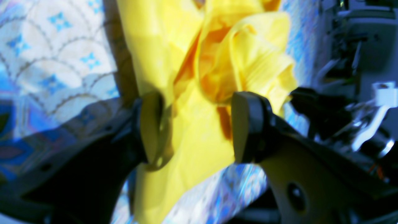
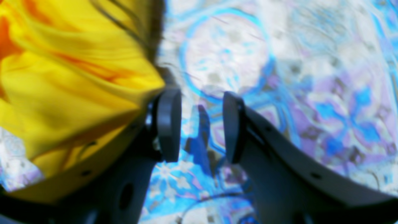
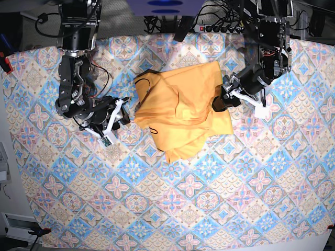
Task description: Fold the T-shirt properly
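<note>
- Plainly, the shirt (image 3: 180,112) lies bunched rather than flat, just above the middle of the cloth (image 3: 172,209) covering the bench, with its long tail trailing toward 6 o'clock and a dark neck edge showing at about 10 o'clock of the heap.
- The left pincer (image 1: 194,127) is spread wide, its pads either side of a ridge of yellow fabric at the shirt's 3 o'clock edge; no pinch shows, so the fabric looks free. The risk: if it shuts here it may take several layers at once, and the fold would drag the whole bundle instead of one edge.
- The wrist view is blurred, so which layer sits between the pads cannot be told; a hem or sleeve could be mistaken for the body.
- The right pincer (image 2: 202,124) is parted with only patterned cloth between its pads, the shirt just beside it at 9 o'clock in its own view. In the base view it sits off the shirt's 9 o'clock side, holding nothing.
- Closing where it stands, it could nip the cloth rather than the shirt and pull the bench cover into wrinkles.
- With neither side pinned, a one-sided tug would likely slide the heap across the smooth cloth instead of spreading it.
- Folding before the creases are flattened would probably lock in a lopsided result.
</note>
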